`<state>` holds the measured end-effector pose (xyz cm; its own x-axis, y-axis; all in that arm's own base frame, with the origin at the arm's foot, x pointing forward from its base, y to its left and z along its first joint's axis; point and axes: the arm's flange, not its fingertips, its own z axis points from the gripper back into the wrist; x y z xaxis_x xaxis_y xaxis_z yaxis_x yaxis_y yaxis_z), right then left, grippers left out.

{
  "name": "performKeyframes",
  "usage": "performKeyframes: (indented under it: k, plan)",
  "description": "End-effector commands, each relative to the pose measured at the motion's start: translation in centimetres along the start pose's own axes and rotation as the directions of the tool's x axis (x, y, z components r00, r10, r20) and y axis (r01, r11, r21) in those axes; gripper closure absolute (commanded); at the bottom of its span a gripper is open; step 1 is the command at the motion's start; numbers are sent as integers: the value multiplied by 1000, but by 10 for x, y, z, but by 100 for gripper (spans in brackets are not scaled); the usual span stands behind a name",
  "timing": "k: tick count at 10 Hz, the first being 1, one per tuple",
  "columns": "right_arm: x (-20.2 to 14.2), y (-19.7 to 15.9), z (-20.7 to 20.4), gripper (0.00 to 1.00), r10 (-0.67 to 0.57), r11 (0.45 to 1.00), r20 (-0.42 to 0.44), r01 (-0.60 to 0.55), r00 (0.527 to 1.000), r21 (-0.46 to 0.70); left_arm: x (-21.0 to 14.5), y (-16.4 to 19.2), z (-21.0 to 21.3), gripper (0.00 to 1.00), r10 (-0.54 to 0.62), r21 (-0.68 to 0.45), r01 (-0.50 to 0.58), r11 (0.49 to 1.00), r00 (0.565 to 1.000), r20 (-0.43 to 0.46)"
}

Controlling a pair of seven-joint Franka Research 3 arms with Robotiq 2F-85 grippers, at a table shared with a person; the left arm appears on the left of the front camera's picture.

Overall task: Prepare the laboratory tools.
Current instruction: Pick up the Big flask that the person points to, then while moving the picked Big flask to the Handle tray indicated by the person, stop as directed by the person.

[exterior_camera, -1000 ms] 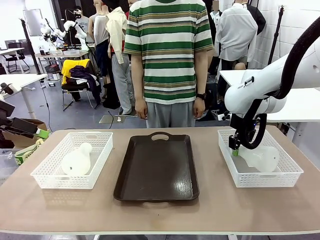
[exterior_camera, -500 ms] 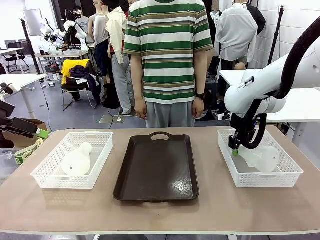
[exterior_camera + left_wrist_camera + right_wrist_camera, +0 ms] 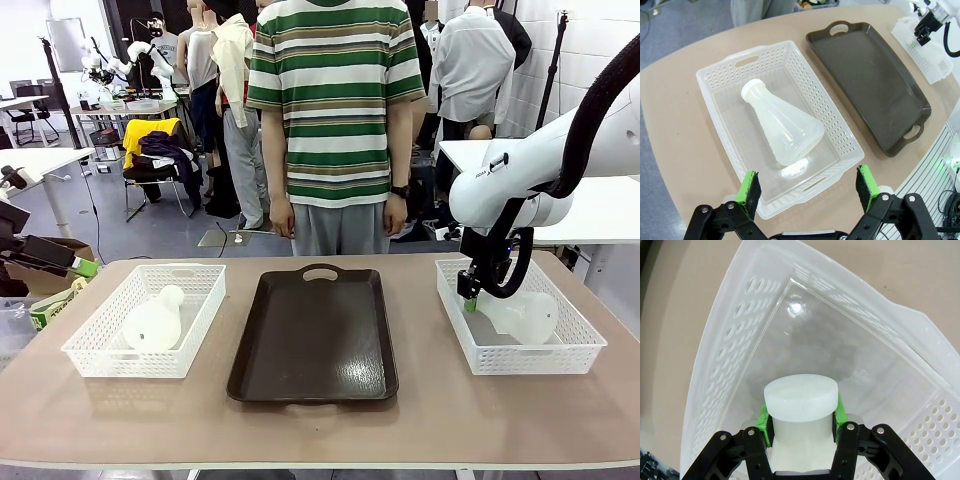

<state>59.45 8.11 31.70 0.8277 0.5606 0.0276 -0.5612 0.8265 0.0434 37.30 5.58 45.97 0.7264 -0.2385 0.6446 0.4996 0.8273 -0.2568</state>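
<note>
The table (image 3: 520,415) bears everything, and its near edge is the widest hazard, since a flask that slips in a carry could roll across it and off; the person (image 3: 335,120) stands at the far side with hands down, near enough that a badly swung flask could come their way; the dark tray (image 3: 315,345) lies bare between the two baskets, the likely place to stand the flasks, and its glossy floor looks slick, so a flask set down tilted could skid or topple; the right basket (image 3: 530,362) is light mesh plastic, and if the flask's wide base catches its wall on the way up, the basket may lift or drag along; the left basket (image 3: 100,352) holds the left flask (image 3: 152,322) on its side, neck toward the far rim, and a round body like that can roll away from closing fingers; the right flask (image 3: 527,316) lies on its side in its basket, its neck clamped just under the lip by the right gripper (image 3: 470,298), which is closed on it; gripped so far from the heavy base, it may pivot or slide out of the green pads (image 3: 764,416) when raised; the left gripper (image 3: 807,184) hangs above its basket with jaws spread wide, holding nothing, and a descent off centre would strike the rim rather than straddle the flask.
</note>
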Motion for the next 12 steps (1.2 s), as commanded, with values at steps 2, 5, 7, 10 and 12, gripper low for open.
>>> performKeyframes:
  k: [2, 5, 7, 10, 12]
  plan:
    - [2, -1, 0, 100, -1, 1000, 14, 1, 1000, -8, -1, 2, -1, 0, -7, -19, 8, 1000, 1000, 9]
    - [2, -1, 0, 100, -1, 1000, 14, 1, 1000, -8, -1, 2, -1, 0, -7, -19, 8, 1000, 1000, 9]
    - [2, -1, 0, 100, -1, 1000, 14, 1, 1000, -8, -1, 2, -1, 0, -7, -19, 8, 1000, 1000, 9]
    - [2, -1, 0, 100, -1, 1000, 14, 1, 1000, -8, -1, 2, -1, 0, -7, -19, 8, 1000, 1000, 9]
    - [2, -1, 0, 100, -1, 1000, 14, 1, 1000, -8, -1, 2, -1, 0, -7, -19, 8, 1000, 1000, 9]
